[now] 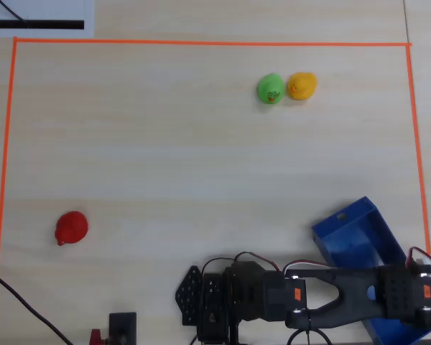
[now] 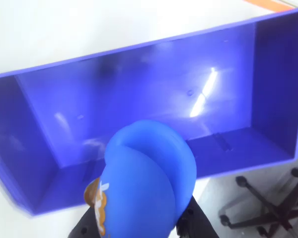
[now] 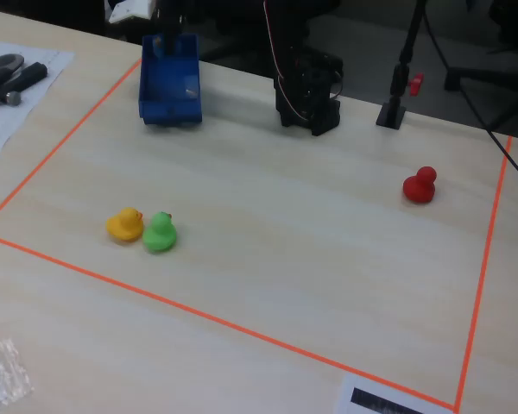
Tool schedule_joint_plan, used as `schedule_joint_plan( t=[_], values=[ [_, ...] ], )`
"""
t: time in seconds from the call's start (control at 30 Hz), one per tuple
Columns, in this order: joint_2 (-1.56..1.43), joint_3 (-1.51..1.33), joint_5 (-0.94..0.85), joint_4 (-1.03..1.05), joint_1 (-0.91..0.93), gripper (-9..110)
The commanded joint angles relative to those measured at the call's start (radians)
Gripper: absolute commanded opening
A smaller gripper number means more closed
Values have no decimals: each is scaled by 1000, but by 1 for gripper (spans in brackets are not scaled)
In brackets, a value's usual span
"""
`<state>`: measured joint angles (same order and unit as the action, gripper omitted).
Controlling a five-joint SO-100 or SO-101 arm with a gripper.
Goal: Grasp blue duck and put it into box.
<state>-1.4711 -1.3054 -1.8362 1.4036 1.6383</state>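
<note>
Wrist view fills almost wholly with the box (image 2: 154, 89), its dark-blue floor and low walls spread beneath the camera, a streak of light glaring on the floor. The blue duck (image 2: 149, 183) sits large in the foreground at the bottom edge, clamped in the gripper (image 2: 141, 225), whose two dark fingers (image 2: 193, 223) press against the duck's sides; a patch of orange and white print shows on its lower left. The duck hangs above the box's near wall, over the interior rather than resting on the floor, as far as this view lets one judge.

In the overhead view the arm (image 1: 302, 291) lies stretched out low along the bottom edge, reaching from its base (image 1: 215, 298) rightward so that its far end (image 1: 409, 287) sits over the box (image 1: 352, 230), which stands at an angle in the lower right corner just inside the orange tape line (image 1: 201, 43). The duck itself is hidden under the arm there.

The other ducks lie well apart from the box: the green duck (image 1: 271, 88) and the yellow duck (image 1: 302, 85) touch side by side toward the top, and the red duck (image 1: 72, 228) sits alone far to the left of the arm's base. In the fixed view the box (image 3: 168, 82) stands at the far left corner, the arm above it mostly cut off by the frame's top edge.
</note>
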Motion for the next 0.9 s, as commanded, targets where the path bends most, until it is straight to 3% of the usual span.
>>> schedule_joint_plan(
  t=[0.0,0.6,0.87],
  values=[
    [-3,-54,-57,-120,11,0],
    [-97,-138,-195,-144,-6,31],
    [-167,-189,-192,-147,-31,29]
  ],
)
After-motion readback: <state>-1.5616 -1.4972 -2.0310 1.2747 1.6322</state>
